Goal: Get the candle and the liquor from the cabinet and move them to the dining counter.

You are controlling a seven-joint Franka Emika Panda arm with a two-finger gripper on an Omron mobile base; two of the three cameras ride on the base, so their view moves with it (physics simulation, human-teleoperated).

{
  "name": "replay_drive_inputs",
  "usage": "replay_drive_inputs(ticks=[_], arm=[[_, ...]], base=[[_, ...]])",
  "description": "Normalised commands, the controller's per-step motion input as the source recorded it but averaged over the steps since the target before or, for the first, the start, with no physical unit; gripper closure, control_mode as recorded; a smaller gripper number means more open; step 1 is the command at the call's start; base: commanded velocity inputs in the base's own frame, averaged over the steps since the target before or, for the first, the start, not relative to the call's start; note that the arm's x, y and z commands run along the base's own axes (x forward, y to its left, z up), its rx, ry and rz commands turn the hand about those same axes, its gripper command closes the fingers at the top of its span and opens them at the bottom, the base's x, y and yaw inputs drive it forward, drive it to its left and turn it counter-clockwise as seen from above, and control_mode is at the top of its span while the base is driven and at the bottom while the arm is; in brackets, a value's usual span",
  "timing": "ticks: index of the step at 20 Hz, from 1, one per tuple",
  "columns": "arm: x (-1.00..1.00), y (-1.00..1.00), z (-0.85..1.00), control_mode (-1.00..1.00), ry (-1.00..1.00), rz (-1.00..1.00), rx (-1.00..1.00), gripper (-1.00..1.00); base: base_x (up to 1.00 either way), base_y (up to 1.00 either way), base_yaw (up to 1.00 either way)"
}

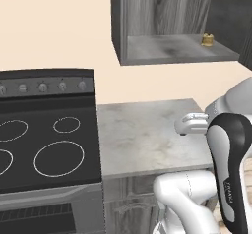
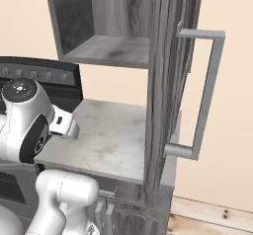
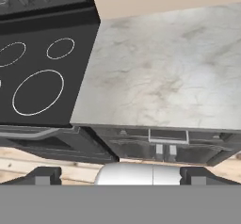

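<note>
The cabinet point(image 1: 172, 51) hangs open above the worktop, its dark grey wood-grain door point(image 2: 163, 96) swung out edge-on with a bar handle point(image 2: 207, 91). A small golden candle point(image 1: 207, 40) stands at the right end of the cabinet shelf. The liquor is hidden from view and the dining counter is out of view. My gripper point(image 3: 120, 176) is open, its two dark fingertips point(image 3: 44, 175) spread wide with nothing between them. It looks down over the front edge of the small marbled worktop, well below the shelf. My white hand point(image 1: 191, 125) hovers in front of the worktop.
A black stove point(image 1: 44, 144) with ring burners and a knob panel adjoins the small marbled worktop point(image 1: 142, 134) on its left. Grey base drawers point(image 3: 164, 145) sit under the worktop. My own arm point(image 1: 229, 164) rises at the right, and a wooden floor shows below.
</note>
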Motion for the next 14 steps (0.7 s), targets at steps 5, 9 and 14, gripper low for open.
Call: replay_drive_inputs(ticks=[5, 9, 14], arm=[[0.00, 0.00, 0.00, 1.00, 0.00, 0.00, 0.00, -1.00], [0.00, 0.00, 0.00, 1.00, 0.00, 0.00, 0.00, -1.00], [0.00, 0.00, 0.00, 1.00, 0.00, 0.00, 0.00, -1.00]], base=[[0.43, -0.09, -0.17], [0.43, 0.00, -0.16], [0.35, 0.02, -0.08]])
